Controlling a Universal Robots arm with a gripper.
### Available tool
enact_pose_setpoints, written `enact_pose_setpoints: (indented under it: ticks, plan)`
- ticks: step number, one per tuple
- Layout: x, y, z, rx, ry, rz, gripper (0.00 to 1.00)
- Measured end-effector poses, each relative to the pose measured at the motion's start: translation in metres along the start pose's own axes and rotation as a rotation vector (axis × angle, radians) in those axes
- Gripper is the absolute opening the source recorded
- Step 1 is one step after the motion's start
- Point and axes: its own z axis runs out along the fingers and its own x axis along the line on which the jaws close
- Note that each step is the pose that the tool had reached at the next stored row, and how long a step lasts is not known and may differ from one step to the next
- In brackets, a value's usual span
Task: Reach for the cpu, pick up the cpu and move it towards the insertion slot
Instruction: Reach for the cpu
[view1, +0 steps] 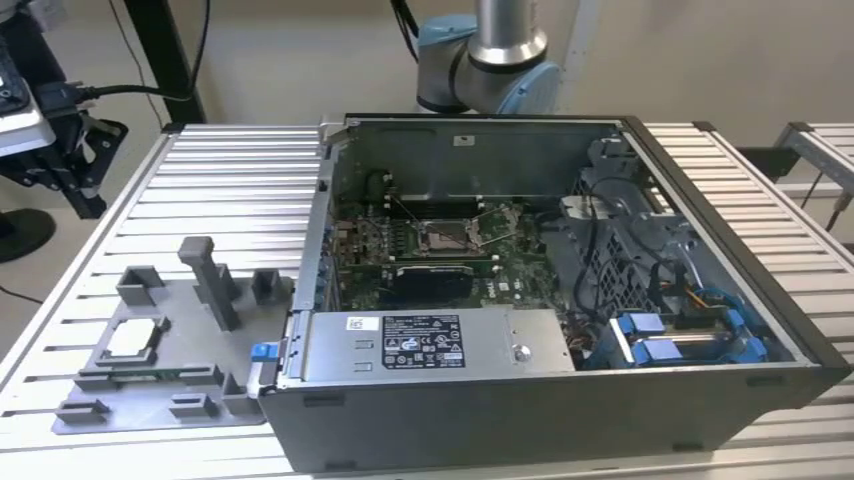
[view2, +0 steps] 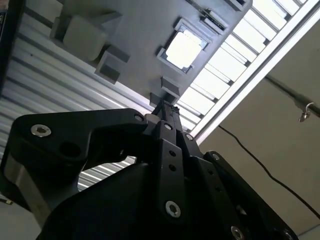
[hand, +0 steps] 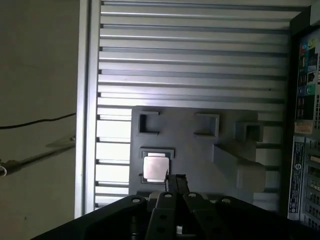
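Observation:
The cpu (view1: 130, 341), a pale square chip, lies in a recess of the grey fixture tray (view1: 160, 402) at the exterior view's left. In both wrist views the cpu (hand: 155, 167) (view2: 184, 49) lies flat in the tray, well below my fingertips. My gripper (hand: 175, 179) (view2: 165, 107) hangs high above the tray with its black fingers together and nothing held. In the exterior view the gripper (view1: 83, 195) is at the far left, above the table. The insertion slot (view1: 447, 237), a silver-framed socket, sits on the green board inside the open computer case (view1: 561, 400).
Grey blocks and a tall post (view1: 211, 280) stand on the fixture tray near the cpu. The ribbed metal table (view1: 227, 190) stretches behind the tray. The case wall (view1: 314, 250) rises between tray and socket. The arm's base (view1: 481, 60) stands behind the case.

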Motion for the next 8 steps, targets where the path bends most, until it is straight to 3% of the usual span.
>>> enact_pose_setpoints:
  ticks: [6,7,8]
  plan:
    - [0.0000,0.0000,0.0000,0.0000,0.0000,-0.001,0.00]
    - [0.0000,0.0000,0.0000,0.0000,0.0000,-0.001,1.00]
    - [0.0000,0.0000,0.0000,0.0000,0.0000,-0.001,1.00]
